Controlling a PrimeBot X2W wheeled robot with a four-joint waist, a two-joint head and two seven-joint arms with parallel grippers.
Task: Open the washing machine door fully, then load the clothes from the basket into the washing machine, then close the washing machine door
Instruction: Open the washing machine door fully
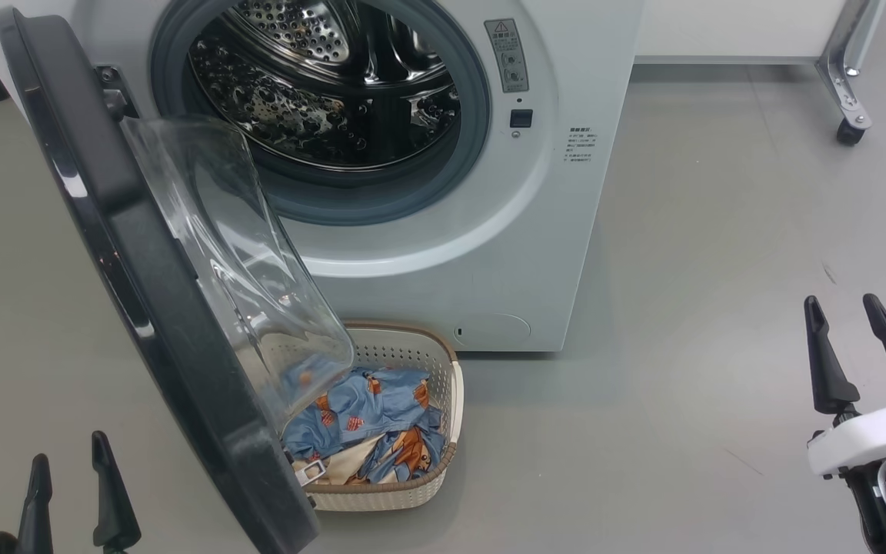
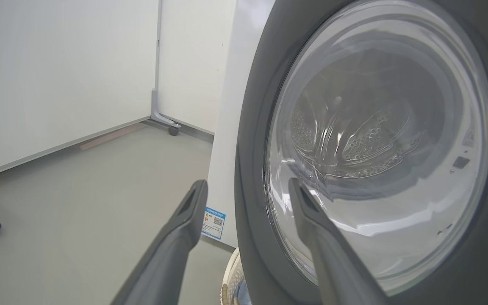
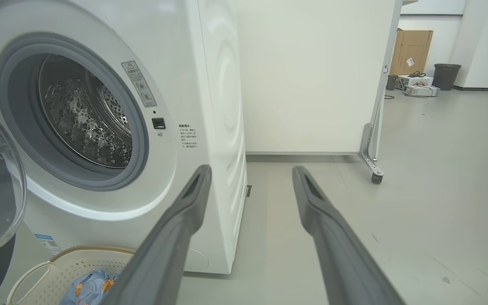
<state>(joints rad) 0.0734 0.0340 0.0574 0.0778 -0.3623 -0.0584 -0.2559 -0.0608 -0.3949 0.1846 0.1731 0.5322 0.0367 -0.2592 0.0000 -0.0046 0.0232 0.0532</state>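
White washer (image 1: 489, 254), upper centre of the head view, steel drum (image 1: 320, 85) exposed. Black door (image 1: 143, 308) with clear glass bowl: swung out at left, its lower edge overlapping the basket's left end. Cream basket (image 1: 454, 400): on the floor (image 1: 720, 231), lower centre, just before the washer. Clothes (image 1: 370, 408): blue printed pieces and one cream piece, inside the basket. Left tool (image 1: 71, 454): lower left, fingers spread, empty. Right tool (image 1: 843, 304): lower right, fingers spread, empty, well apart from the washer.
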